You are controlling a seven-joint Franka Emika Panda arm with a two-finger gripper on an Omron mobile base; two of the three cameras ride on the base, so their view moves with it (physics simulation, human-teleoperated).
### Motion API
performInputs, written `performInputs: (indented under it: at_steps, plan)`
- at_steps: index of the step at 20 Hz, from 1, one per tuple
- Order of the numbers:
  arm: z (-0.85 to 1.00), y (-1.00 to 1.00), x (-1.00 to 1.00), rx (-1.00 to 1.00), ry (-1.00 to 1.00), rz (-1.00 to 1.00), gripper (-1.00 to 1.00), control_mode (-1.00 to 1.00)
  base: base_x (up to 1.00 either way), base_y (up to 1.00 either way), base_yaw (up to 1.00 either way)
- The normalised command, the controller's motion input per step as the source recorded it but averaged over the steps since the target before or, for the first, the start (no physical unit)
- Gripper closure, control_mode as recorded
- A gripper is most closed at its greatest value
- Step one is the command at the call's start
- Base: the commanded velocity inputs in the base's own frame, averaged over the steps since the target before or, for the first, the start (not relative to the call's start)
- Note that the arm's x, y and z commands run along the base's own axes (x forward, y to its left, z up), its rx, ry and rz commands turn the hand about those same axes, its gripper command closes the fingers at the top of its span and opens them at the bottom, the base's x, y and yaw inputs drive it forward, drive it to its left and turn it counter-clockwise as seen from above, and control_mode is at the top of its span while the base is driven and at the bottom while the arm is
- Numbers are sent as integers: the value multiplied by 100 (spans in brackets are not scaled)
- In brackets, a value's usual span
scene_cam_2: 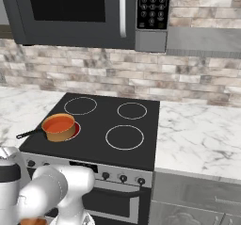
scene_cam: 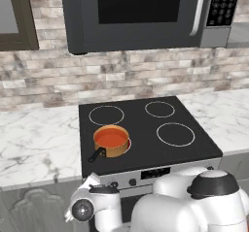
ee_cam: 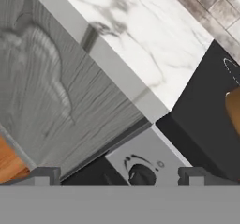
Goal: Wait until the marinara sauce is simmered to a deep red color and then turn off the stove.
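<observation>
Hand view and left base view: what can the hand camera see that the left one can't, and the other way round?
The hand view alone shows the gripper with its jaws wide apart, holding nothing, and one dark knob up close between the fingertips. The left base view alone shows the marinara sauce, still orange, in its saucepan on the front left burner, the other three rings, and the microwave above. Both show the black stove, the marble counter to its left, the brick wall and the grey cabinet front below.

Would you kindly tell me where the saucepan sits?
The saucepan sits on the stove's front-left burner, handle pointing toward the front-left corner.
</observation>
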Motion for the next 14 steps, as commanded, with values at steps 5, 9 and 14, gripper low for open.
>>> performInputs:
  at_steps: [5, 9, 14]
  plan:
    - [-6, 0, -13, -10, 15, -3, -100, -100, 0, 0, 0]
    - [-10, 14, 0, -22, 11, 0, -100, -100, 0, 0, 0]
    - [-6, 1, 0, -9, 0, 2, -100, -100, 0, 0, 0]
